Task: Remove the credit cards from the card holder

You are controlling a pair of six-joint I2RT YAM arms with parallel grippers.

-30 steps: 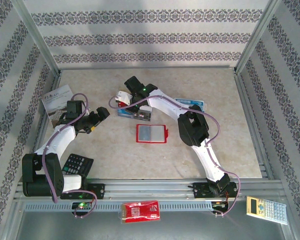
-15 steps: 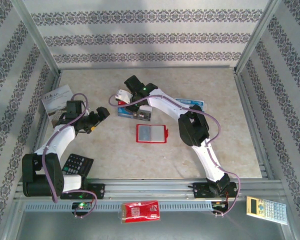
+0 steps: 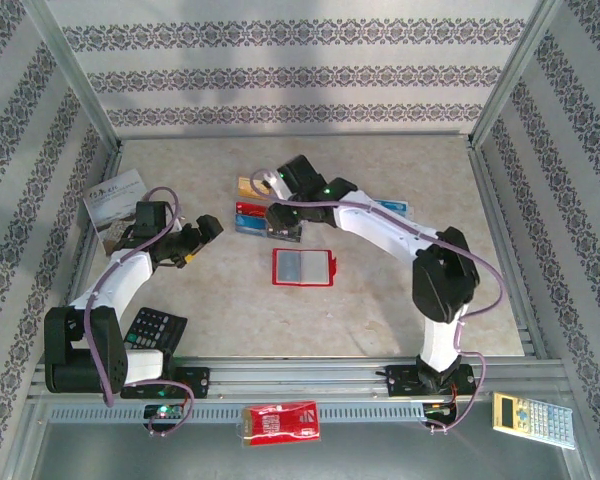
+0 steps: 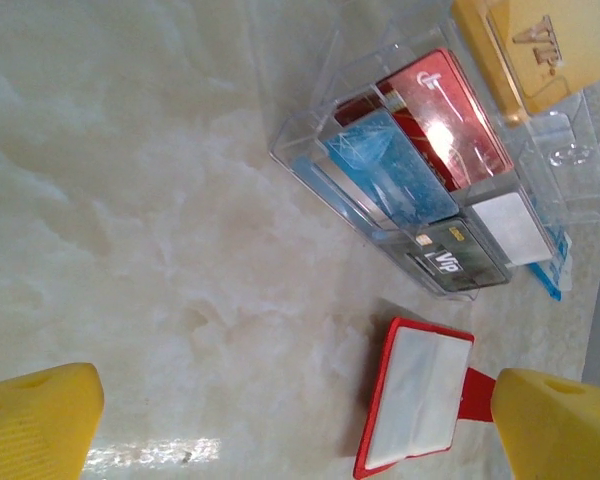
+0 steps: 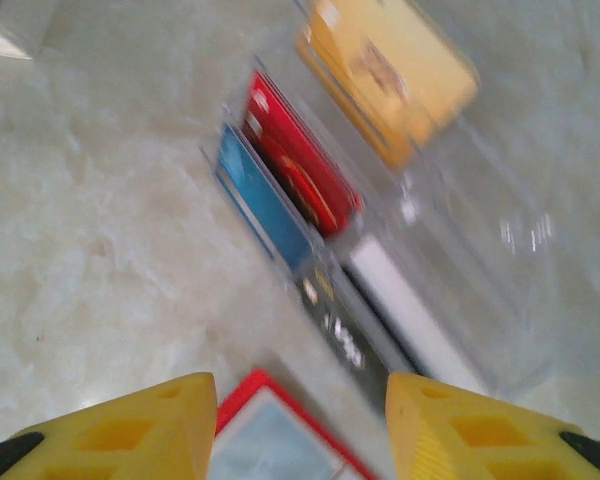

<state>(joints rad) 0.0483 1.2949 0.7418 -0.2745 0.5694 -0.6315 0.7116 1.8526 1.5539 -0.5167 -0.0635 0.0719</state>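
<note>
The red card holder (image 3: 303,267) lies open and flat at mid-table, its pale clear pockets facing up (image 4: 420,405); its corner shows low in the right wrist view (image 5: 265,440). An orange-yellow credit card (image 5: 390,70) stands on edge in a clear plastic box (image 3: 267,212), at the box's far end (image 3: 248,185) (image 4: 525,45). My right gripper (image 3: 283,222) (image 5: 300,410) hovers over the box, open, nothing between its fingers. My left gripper (image 3: 202,238) (image 4: 295,410) is wide open and holds nothing, left of the holder.
The clear box (image 4: 380,200) also holds a blue card (image 4: 390,170), a red card (image 4: 445,110) and a black VIP card (image 4: 455,258). A blue flat item (image 3: 392,208) lies behind the right arm. A booklet (image 3: 115,200) and calculator (image 3: 152,328) sit left.
My right gripper has opened and drawn back from the box's far end toward the card holder, leaving the orange-yellow card standing in the box. Its elbow swung right. The left arm has stayed still.
</note>
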